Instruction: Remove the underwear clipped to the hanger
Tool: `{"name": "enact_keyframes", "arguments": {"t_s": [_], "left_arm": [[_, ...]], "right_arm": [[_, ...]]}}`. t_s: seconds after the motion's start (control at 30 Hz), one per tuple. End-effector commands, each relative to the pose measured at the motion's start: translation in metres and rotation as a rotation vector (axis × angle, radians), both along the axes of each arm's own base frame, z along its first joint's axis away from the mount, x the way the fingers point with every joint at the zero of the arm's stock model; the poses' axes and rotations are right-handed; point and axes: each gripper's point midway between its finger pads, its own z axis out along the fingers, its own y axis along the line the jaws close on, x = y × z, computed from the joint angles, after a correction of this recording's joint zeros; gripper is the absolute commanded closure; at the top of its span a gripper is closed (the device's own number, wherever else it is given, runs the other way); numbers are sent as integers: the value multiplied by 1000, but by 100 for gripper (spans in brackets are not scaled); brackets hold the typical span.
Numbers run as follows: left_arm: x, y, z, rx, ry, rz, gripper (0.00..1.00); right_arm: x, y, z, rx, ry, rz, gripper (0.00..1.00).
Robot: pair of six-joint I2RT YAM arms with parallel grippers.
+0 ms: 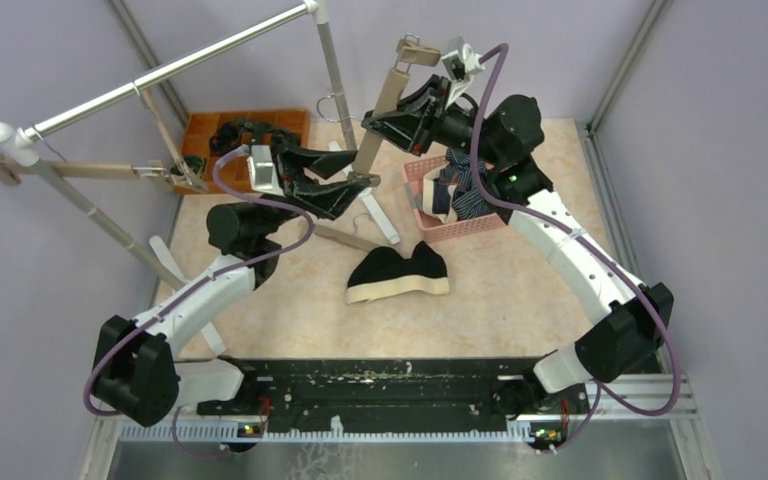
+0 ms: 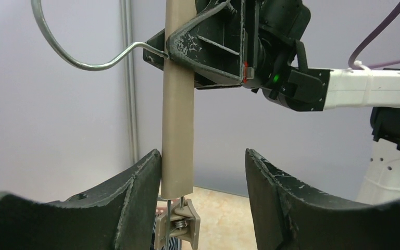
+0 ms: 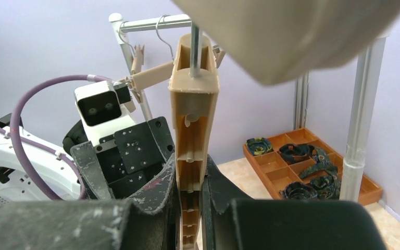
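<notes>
My right gripper (image 1: pixel 385 118) is shut on a beige hanger (image 1: pixel 380 125) and holds it nearly upright in the air. In the right wrist view both fingers press the hanger bar (image 3: pixel 192 151) at my right gripper (image 3: pixel 191 172). My left gripper (image 1: pixel 355 185) is open around the bar's lower end. In the left wrist view the bar (image 2: pixel 177 114) touches the left finger (image 2: pixel 140 198), with a gap to the right finger. The hanger's end clip (image 2: pixel 179 224) hangs below my left gripper (image 2: pixel 203 192). A bit of striped cloth (image 2: pixel 173 245) shows under the clip; whether it is clipped I cannot tell. Black underwear with a beige waistband (image 1: pixel 400 272) lies on the table.
A pink basket (image 1: pixel 460 228) with striped and dark underwear stands at the right. An orange tray (image 1: pixel 200 130) of rolled socks sits at the back left, also in the right wrist view (image 3: pixel 364 190). A metal clothes rail (image 1: pixel 160 75) carries another beige hanger (image 1: pixel 90 170).
</notes>
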Motion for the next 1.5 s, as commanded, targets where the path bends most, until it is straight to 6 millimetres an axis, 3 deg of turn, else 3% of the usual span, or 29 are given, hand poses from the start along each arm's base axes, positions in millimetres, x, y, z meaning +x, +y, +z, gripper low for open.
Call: {"name": "enact_keyframes", "arguments": {"t_s": [0.0, 0.13, 0.33, 0.4, 0.67, 0.8, 0.93, 1.1, 1.23, 1.33, 1.47], "left_arm": [[1, -8, 7, 26, -42, 16, 37], [7, -12, 10, 24, -36, 28, 44], [15, -18, 14, 42, -27, 59, 88], [17, -20, 15, 46, -19, 57, 95], [8, -42, 10, 64, 2, -66, 100], [1, -50, 15, 62, -6, -134, 100], [6, -51, 26, 73, 16, -97, 100], [6, -43, 43, 132, 68, 13, 100], [7, -27, 47, 176, 196, 145, 100], [7, -4, 47, 166, 316, 289, 100], [11, 28, 19, 207, 509, 486, 100]], "right_arm": [[-13, 0, 23, 37, -81, 15, 100], [-17, 2, 23, 30, -86, 35, 100], [-21, 4, 23, 27, -89, 46, 100], [-21, 5, 21, 25, -87, 52, 100], [-21, 9, 18, 24, -82, 87, 100], [-23, 10, 18, 20, -91, 98, 100], [-22, 9, 15, 3, -110, 87, 99], [-9, 1, 11, -20, -123, -36, 12], [1, -9, 0, -48, -138, -138, 8], [4, -16, -3, -62, -153, -189, 7], [0, -23, 0, -46, -166, -194, 6]]}}
